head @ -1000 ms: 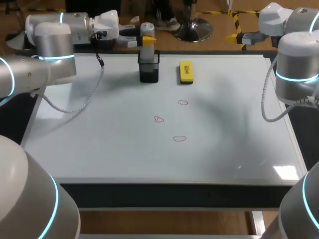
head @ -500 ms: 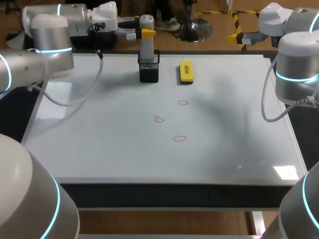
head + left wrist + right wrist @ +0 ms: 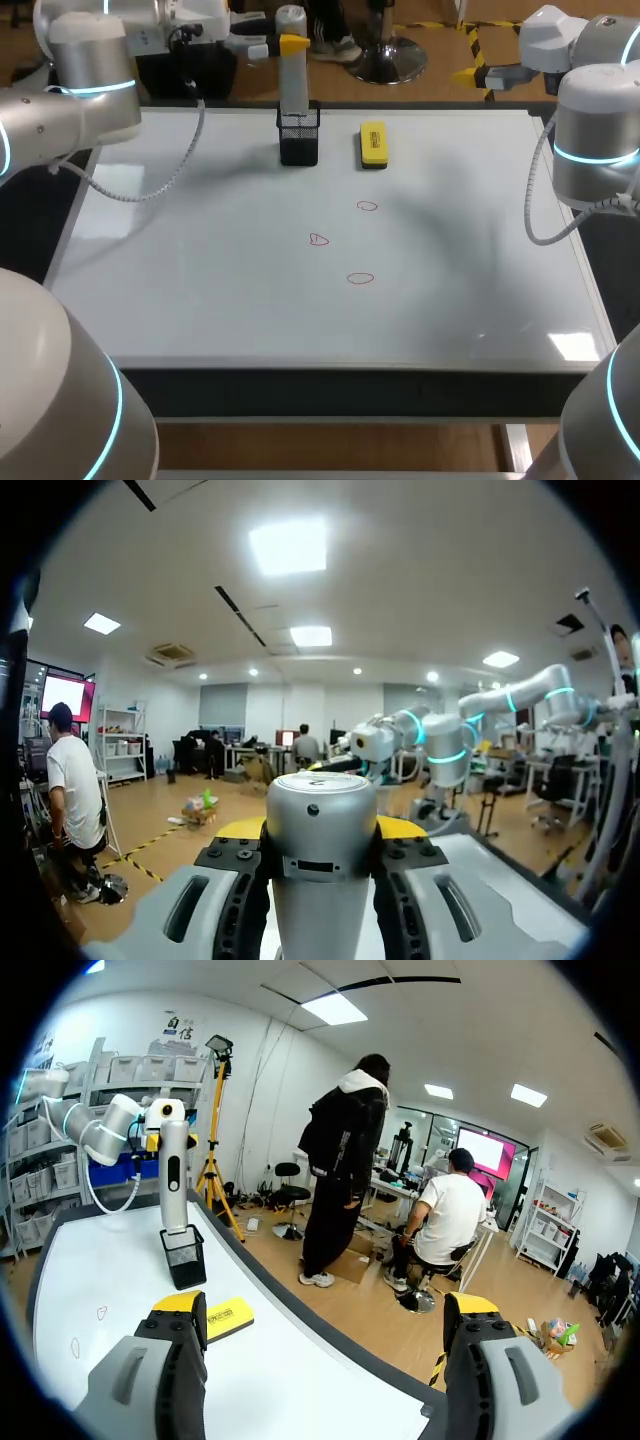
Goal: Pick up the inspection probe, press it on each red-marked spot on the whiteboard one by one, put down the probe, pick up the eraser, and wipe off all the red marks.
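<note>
Probe [image 3: 292, 85] clamped in left pincer [image 3: 288, 44], upright at black holder [image 3: 299, 145], right pincer [image 3: 325, 1305] wide open, empty

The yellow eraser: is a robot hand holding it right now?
No, the eraser lies flat on the whiteboard beside the black holder, with nothing touching it.
</note>
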Tool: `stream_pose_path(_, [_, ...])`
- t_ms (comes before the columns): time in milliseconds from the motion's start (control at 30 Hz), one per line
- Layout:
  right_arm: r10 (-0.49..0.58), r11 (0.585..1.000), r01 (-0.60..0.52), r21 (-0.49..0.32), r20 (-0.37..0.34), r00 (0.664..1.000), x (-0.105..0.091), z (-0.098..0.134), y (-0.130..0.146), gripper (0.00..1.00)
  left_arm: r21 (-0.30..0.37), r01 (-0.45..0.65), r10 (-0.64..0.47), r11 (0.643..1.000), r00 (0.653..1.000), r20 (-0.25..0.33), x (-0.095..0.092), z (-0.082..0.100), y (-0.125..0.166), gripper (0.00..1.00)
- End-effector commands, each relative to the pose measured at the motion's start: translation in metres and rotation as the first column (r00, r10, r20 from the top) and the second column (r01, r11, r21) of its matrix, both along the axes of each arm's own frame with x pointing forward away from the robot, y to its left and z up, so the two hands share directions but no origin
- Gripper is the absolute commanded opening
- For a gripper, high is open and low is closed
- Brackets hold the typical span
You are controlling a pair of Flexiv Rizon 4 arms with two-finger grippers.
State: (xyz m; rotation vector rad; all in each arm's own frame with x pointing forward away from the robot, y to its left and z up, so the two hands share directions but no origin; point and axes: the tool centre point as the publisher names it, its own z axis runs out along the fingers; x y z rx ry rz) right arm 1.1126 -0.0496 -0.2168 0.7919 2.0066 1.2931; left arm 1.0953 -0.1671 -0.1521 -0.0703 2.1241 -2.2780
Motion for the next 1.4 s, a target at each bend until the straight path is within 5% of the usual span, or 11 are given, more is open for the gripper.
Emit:
stream_pose_path(33, [0.001,1.0,-0.001,0.0,-0.001,1.0,0.0,0.0,0.0,1.0,0.015,-0.01,0.01,1.0,1.0,0.005,-0.009,0.014,0.008,0.0])
stream_pose_path(333, [0.001,1.0,-0.001,0.0,-0.001,1.0,0.0,0.0,0.0,1.0,-0.014,0.009,-0.009,1.0,1.0,0.013,-0.024,0.029,0.037,0.0])
stream_pose_path(633, [0.001,1.0,-0.001,0.0,-0.001,1.0,0.0,0.0,0.0,1.0,-0.001,0.023,-0.023,1.0,1.0,0.01,-0.039,0.022,0.077,0.0])
stream_pose_path(1400, [0.001,1.0,-0.001,0.0,-0.001,1.0,0.0,0.0,0.0,1.0,-0.029,0.035,-0.034,0.999,0.999,0.038,-0.058,-0.027,0.142,0.0])
